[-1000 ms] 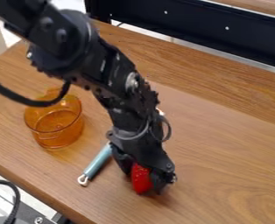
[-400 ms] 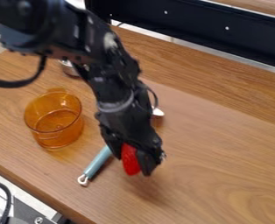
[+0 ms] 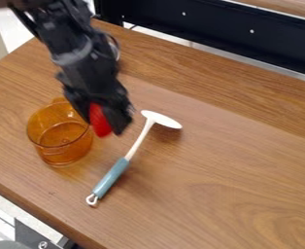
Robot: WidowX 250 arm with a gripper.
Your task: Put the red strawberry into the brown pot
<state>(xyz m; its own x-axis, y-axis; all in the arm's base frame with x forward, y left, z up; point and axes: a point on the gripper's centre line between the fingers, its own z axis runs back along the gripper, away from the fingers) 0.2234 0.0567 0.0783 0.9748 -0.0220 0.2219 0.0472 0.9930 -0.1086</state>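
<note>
At the near left, beyond the edge of the wooden worktop (image 3: 246,170), some grey metal parts (image 3: 30,236) can be seen. On the left of the worktop, an amber, see-through pot (image 3: 59,146) is stood upright, its open top facing up and its base rested on the wood. From the far left, the black arm (image 3: 84,61) is slanted down toward the pot's right side. The red strawberry (image 3: 99,120) is pinched between the two fingers of the pincer (image 3: 110,122) and is held above the worktop, just to the right of the pot's rim, outside the opening. Farther right, near the middle, a kitchen utensil (image 3: 111,178) is laid aslant on the worktop, its blue-grey handle pointed to the near left and its flat white head to the far right. Along the far side, a black metal beam (image 3: 213,30) is extended toward the right.
</note>
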